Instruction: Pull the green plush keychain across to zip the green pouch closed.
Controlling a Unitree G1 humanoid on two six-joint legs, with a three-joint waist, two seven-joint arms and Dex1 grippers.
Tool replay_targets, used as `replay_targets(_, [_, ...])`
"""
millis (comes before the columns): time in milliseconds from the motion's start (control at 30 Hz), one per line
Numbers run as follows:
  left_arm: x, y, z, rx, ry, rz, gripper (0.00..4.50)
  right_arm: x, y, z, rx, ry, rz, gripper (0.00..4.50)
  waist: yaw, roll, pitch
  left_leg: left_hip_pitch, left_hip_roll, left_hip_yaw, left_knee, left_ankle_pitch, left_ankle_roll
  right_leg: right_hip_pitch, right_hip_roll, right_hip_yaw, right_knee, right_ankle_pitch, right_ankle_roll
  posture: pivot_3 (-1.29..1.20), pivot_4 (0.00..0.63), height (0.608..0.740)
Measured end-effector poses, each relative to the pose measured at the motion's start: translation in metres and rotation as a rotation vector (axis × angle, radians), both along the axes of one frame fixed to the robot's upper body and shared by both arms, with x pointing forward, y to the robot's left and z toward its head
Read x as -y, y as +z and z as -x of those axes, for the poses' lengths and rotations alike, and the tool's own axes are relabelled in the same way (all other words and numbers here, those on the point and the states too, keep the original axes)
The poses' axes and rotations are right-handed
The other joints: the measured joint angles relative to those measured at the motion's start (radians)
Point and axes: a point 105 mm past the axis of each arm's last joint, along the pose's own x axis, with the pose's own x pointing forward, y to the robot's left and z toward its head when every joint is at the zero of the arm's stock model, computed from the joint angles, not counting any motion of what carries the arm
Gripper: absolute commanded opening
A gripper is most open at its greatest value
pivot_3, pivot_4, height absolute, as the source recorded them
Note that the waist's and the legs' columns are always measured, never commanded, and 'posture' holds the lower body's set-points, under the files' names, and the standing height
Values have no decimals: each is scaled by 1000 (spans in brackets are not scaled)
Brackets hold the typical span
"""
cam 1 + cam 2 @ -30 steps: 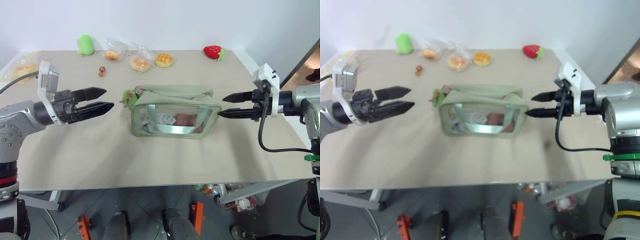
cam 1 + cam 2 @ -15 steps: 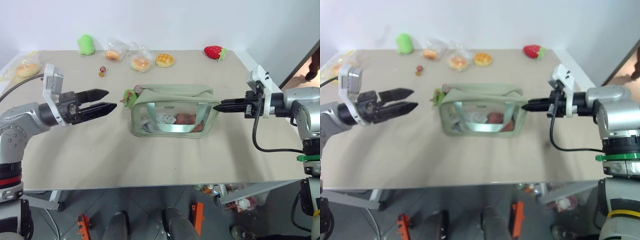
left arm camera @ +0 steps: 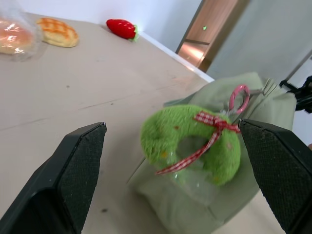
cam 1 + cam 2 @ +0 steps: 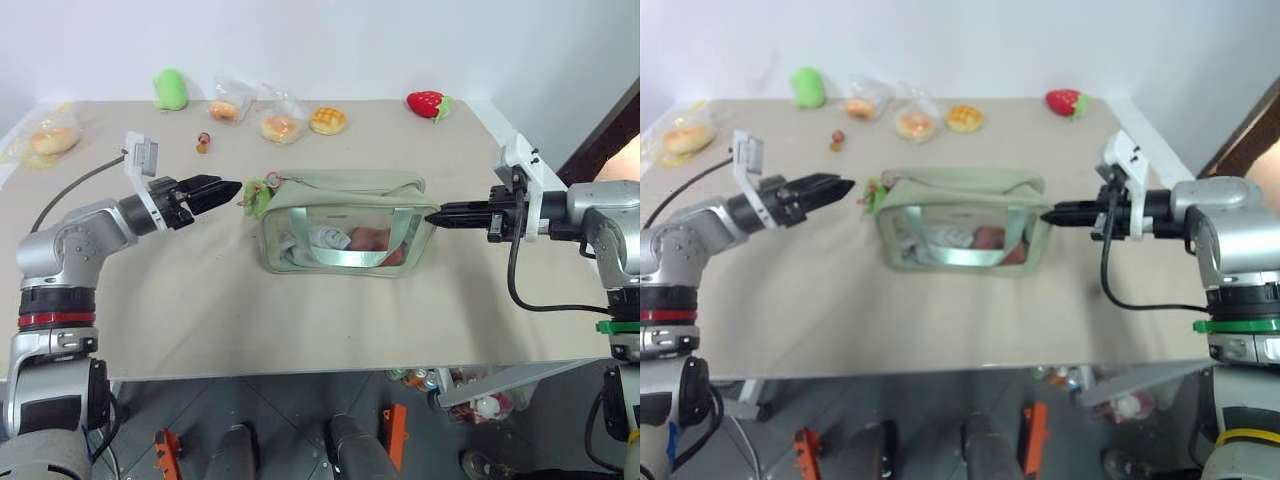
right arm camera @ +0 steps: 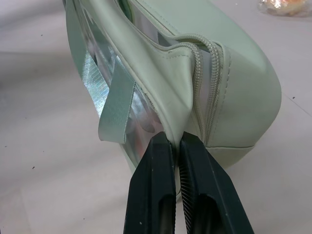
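While zipper gapes, green pouch (image 4: 345,222) holding small items, green plush keychain (image 3: 191,143) at its end

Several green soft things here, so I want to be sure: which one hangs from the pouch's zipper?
The green plush keychain, the fuzzy lime ring with a red-white checked ribbon, at the green pouch end. The smooth green plush toy lies at the table's far edge.

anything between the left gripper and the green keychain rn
Nothing: only bare table separates the open left gripper from the green plush keychain, as the left wrist view shows.
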Motion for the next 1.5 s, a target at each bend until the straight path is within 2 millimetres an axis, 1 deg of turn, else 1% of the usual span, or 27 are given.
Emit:
replay_targets(100, [3, -2, -3, -12, -14, 2, 4500, -1, 0, 2, 0, -2, -1, 76, 0, 0, 0, 0, 0, 0, 0, 0, 0, 0, 0, 0, 0, 0, 0, 0, 150, 740])
replay_targets(233, [11, -18, -7, -55, -31, -27, 4500, 0, -2, 4, -2, -13, -4, 76, -1, 0, 0, 0, 0, 0, 0, 0, 0, 0, 0, 0, 0, 0, 0, 0, 150, 740])
replay_targets(400, [11, -26, -8, -75, -33, -60, 4500, 0, -2, 6, -2, -21, -14, 76, -2, 0, 0, 0, 0, -1, 0, 0, 0, 0, 0, 0, 0, 0, 0, 0, 150, 740])
replay_targets(533, [15, -34, -10, -101, -36, -62, 4500, -1, -1, 7, 2, -21, -13, 76, -2, 0, 0, 0, 0, -1, 0, 0, 0, 1, 0, 0, 0, 0, 0, 0, 150, 740])
replay_targets(600, [19, -37, -11, -103, -41, -58, 3984, -1, -1, 7, 3, -22, -14, 0, -2, 0, 0, 0, 0, -1, 0, 0, 0, 1, 0, 0, 0, 0, 0, 0, 150, 740])
replay_targets(700, [24, -39, -16, -97, -21, -73, 3114, -1, -1, 6, 3, -24, -15, 0, -1, 0, 0, 0, 0, -1, 0, 0, 0, 1, 0, 0, 0, 0, 1, 0, 150, 740])
replay_targets(733, [26, -39, -18, -94, -18, -72, 2653, -1, -1, 6, 4, -24, -16, 0, -1, 0, 0, 0, 0, -1, 0, 0, 0, 1, 0, 0, 0, 0, 1, 0, 150, 740])
replay_targets(833, [29, -39, -21, -96, -10, -65, 1679, -1, -1, 6, 4, -24, -19, 0, -1, 0, 0, 0, 0, -1, 0, 0, 0, 1, 0, 0, 0, 0, 1, 0, 150, 740])
replay_targets(900, [32, -38, -23, -94, -7, -52, 941, -1, -1, 6, 6, -26, -19, 0, -1, 0, 0, 0, 0, -1, 0, 0, 0, 1, 0, 0, 0, 0, 1, 0, 150, 740])
replay_targets(933, [34, -38, -24, -91, -3, -46, 666, -1, 0, 6, 7, -27, -19, 0, -1, 0, 0, 0, 0, -1, 0, 0, 0, 1, 0, 0, 0, 0, 1, 0, 150, 740])
replay_targets(967, [35, -39, -24, -92, -1, -43, 223, -1, 0, 6, 7, -28, -19, 0, -1, 0, 0, 0, 0, -1, 0, 0, 0, 1, 0, 0, 0, 0, 1, 0, 150, 740])
replay_targets(1000, [35, -39, -25, -92, -1, -42, 35, -1, 0, 6, 7, -28, -19, 0, -1, 0, 0, 0, 0, -1, 0, 0, 0, 1, 0, 0, 0, 0, 1, 0, 150, 740])
replay_targets(1067, [35, -38, -25, -89, 1, -39, 35, -1, 0, 6, 9, -27, -19, 0, -1, 0, 0, 0, 0, -1, 0, 0, 0, 1, 0, 0, 0, 0, 1, 0, 150, 740])
replay_targets(1167, [34, -30, -24, -60, 4, -31, 35, -1, -1, 6, 7, -25, -21, 0, -1, 0, 0, -1, 0, -1, 0, 0, 0, 1, 0, 0, 0, 0, 1, 0, 150, 740])
replay_targets(1300, [33, -12, -25, 0, 27, -14, 35, -1, -2, 7, 5, -23, -22, 0, -1, 0, 0, 0, 0, -2, 0, 0, 0, 1, 0, 0, 0, 0, 1, 0, 150, 740])
replay_targets(1333, [32, -4, -27, 18, 42, -3, 35, -1, -2, 7, 5, -23, -22, 0, -1, 0, 0, -1, 0, -2, 0, 0, 0, 1, 0, 0, 0, 1, 1, 0, 150, 740])
replay_targets(1367, [34, 15, -30, 65, 58, 4, 35, -1, -2, 7, 5, -23, -22, 0, -1, -1, 1, -1, 0, -2, 1, 0, 0, 1, 1, 0, 0, 1, 2, 0, 150, 740])
replay_targets(1433, [38, 40, -31, 137, 66, 10, 35, -1, -2, 7, 7, -22, -21, 0, -1, -1, 0, -1, -1, -2, 2, 0, 0, 1, 0, 0, 0, 1, 2, 0, 150, 740])
replay_targets(1467, [42, 59, -31, 196, 64, 11, 35, -2, -1, 7, 8, -22, -21, 0, -1, -1, 0, -1, -1, -2, 2, 0, 0, 2, 0, 0, 0, 1, 2, 0, 150, 740])
replay_targets(1500, [47, 74, -29, 242, 59, 8, 35, -2, -1, 7, 9, -21, -21, 0, -1, -1, 0, 0, -1, -2, 2, 0, 0, 2, 0, 0, 0, 1, 2, 0, 150, 740])
